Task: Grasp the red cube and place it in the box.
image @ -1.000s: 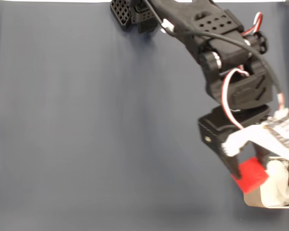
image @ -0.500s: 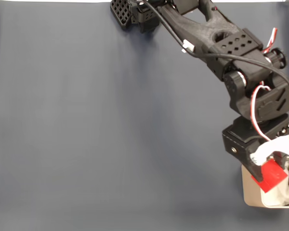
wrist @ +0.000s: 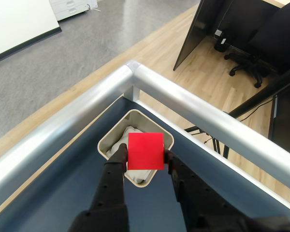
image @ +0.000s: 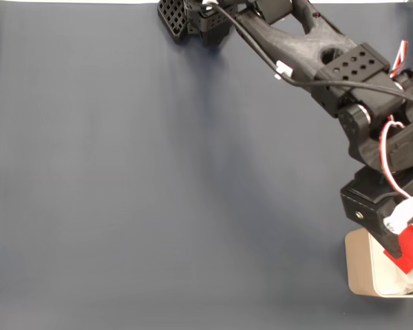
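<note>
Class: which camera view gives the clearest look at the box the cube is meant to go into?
The wrist view: the box shows its beige rim and white paper lining, partly hidden by the red cube held in the gripper. In the fixed view the box sits cut off at the frame's corner, under the arm.

No text, label, brand, number or sign can be read in either view: the red cube (wrist: 145,151), the box (wrist: 110,137), the arm and the dark blue surface (image: 158,192) all show plain, unmarked faces
</note>
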### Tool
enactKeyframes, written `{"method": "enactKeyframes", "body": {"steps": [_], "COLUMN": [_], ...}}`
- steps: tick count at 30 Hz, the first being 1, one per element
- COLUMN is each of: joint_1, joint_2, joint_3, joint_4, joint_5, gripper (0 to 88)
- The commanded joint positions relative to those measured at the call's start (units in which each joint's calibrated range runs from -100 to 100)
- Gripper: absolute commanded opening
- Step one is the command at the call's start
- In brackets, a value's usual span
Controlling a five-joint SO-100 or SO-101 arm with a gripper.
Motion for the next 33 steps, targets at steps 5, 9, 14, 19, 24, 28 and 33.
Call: {"method": "enactKeyframes", "body": {"steps": [5,9,14,19,24,28,33], "joint_1": [-1.29,-1.15,-0.94,-1.08,-1.08,-1.08,-0.94], "joint_2": [0.06,0.32,0.58,0.76,0.84,0.84,0.76], "joint_3": [-4.37,-4.37,-4.37,-4.37,-4.37,-4.37,-4.37], "joint_4": [-2.11,-2.28,-2.52,-2.85,-3.01,-3.34,-4.33], "joint_5": [0.34,0.44,0.44,0.29,0.29,-0.05,-1.32], "gripper": [3.3,3.3,3.4,3.5,3.7,6.2,7.6]}}
